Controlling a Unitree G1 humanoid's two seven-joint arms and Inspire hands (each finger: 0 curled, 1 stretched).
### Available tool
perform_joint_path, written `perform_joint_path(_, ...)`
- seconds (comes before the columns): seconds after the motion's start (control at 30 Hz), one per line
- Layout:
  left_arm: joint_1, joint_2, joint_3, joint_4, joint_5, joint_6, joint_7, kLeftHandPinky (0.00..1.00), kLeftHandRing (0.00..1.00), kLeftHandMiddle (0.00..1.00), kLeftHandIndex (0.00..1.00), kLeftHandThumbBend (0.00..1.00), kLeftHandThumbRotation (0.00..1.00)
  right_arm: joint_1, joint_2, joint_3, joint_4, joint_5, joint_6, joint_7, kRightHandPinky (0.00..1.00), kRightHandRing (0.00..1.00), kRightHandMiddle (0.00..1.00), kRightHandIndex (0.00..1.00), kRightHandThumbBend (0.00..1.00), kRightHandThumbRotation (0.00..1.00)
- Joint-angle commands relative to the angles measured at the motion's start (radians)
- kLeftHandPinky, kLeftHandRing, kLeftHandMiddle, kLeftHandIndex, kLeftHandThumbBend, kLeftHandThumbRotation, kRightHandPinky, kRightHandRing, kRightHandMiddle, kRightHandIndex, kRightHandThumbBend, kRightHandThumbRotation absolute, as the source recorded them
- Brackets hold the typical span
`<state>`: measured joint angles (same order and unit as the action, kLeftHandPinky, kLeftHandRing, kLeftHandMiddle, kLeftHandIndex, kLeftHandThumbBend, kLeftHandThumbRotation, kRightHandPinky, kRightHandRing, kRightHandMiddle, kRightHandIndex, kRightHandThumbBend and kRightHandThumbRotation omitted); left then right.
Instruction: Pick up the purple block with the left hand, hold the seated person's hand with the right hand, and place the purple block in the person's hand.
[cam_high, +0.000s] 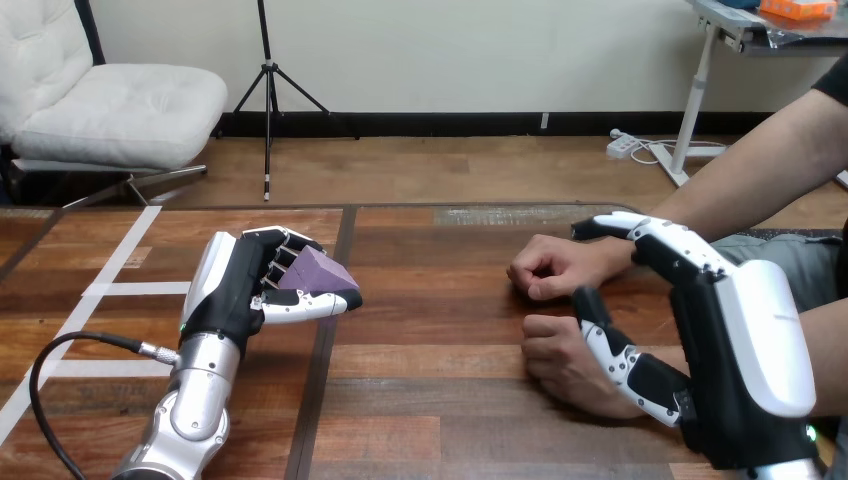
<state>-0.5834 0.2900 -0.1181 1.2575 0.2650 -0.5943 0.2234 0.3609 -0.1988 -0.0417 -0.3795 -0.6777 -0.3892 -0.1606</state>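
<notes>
Right hand (745, 345), fingers spread wide, spans the person's nearer hand (560, 362) and farther hand (552, 268), its thumb well above the nearer one and clasping neither. It should close gently round one hand. Bare tabletop (450, 400) between gives a clear path. Left hand (235, 292), well apart, grips the purple block (318, 272).

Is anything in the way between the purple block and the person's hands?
Nothing visible. Only bare table lies between the purple block in the left hand and the person's farther hand and nearer hand, though both are curled, no open palm showing.
</notes>
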Motion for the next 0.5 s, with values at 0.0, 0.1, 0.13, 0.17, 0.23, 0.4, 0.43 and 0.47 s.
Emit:
perform_joint_path(0.0, -0.038, -0.012, 0.015, -0.012, -0.006, -0.015, 0.007, 0.33, 0.39, 0.45, 0.49, 0.76, 0.13, -0.009, -0.071, -0.056, -0.126, -0.009, 0.120, 0.142, 0.77, 0.84, 0.85, 0.83, 0.62, 0.00)
perform_joint_path(0.1, -0.038, -0.010, 0.008, -0.013, 0.005, -0.017, 0.015, 0.33, 0.39, 0.45, 0.49, 0.76, 0.12, -0.013, -0.090, -0.069, -0.143, -0.019, 0.157, 0.187, 0.79, 0.84, 0.86, 0.84, 0.69, 0.00)
perform_joint_path(0.13, -0.038, -0.009, 0.006, -0.013, 0.007, -0.017, 0.016, 0.33, 0.39, 0.45, 0.49, 0.75, 0.12, -0.013, -0.095, -0.071, -0.148, -0.021, 0.168, 0.198, 0.80, 0.85, 0.86, 0.84, 0.71, 0.00)
perform_joint_path(0.17, -0.038, -0.010, 0.008, -0.013, 0.006, -0.017, 0.015, 0.33, 0.39, 0.45, 0.49, 0.75, 0.11, -0.015, -0.105, -0.077, -0.152, -0.023, 0.183, 0.215, 0.80, 0.85, 0.86, 0.84, 0.73, 0.00)
perform_joint_path(0.23, -0.038, -0.012, 0.010, -0.013, 0.004, -0.016, 0.013, 0.33, 0.39, 0.45, 0.49, 0.75, 0.11, -0.016, -0.115, -0.082, -0.159, -0.023, 0.201, 0.234, 0.81, 0.85, 0.86, 0.84, 0.75, 0.00)
perform_joint_path(0.4, -0.038, -0.012, 0.011, -0.013, 0.005, -0.015, 0.013, 0.34, 0.39, 0.45, 0.49, 0.75, 0.10, -0.023, -0.148, -0.098, -0.169, -0.034, 0.241, 0.271, 0.82, 0.85, 0.86, 0.83, 0.79, 0.00)
perform_joint_path(0.43, -0.038, -0.012, 0.010, -0.013, 0.005, -0.015, 0.013, 0.34, 0.39, 0.45, 0.49, 0.75, 0.10, -0.024, -0.152, -0.099, -0.171, -0.036, 0.248, 0.275, 0.82, 0.85, 0.86, 0.83, 0.80, 0.00)
perform_joint_path(0.47, -0.038, -0.012, 0.011, -0.013, 0.004, -0.015, 0.012, 0.34, 0.39, 0.45, 0.48, 0.75, 0.10, -0.027, -0.160, -0.104, -0.169, -0.037, 0.253, 0.280, 0.82, 0.85, 0.86, 0.83, 0.80, 0.00)
